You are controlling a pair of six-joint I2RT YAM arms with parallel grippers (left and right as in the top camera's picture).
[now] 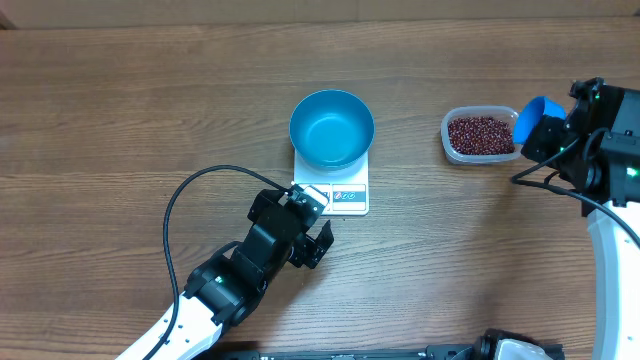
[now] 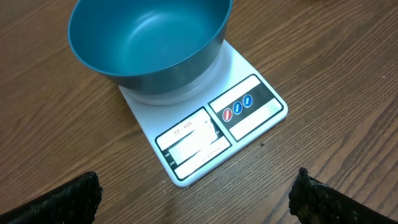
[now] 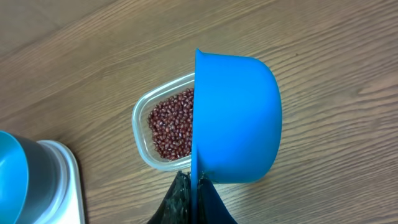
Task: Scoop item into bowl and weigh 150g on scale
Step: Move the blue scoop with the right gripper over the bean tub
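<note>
- Left fingers (image 2: 65, 202) spread wide, empty, beside the scale (image 1: 345, 196); the empty bowl (image 1: 331, 128) sits on it
- Beans (image 1: 480, 134) lie in the tub (image 1: 447, 131), right of the scale; right fingers (image 3: 181, 200) clamp the scoop (image 1: 531, 118) at the tub's right end; right arm nearer

Smooth teal bowl (image 2: 149, 46), glossy white plastic scale (image 2: 205, 124), clear plastic tub (image 3: 146, 134), wood-grain table (image 1: 120, 120).

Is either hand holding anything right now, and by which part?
The right hand grips the blue scoop by its rim, pinched between the fingers. The left hand is open and holds nothing.
</note>
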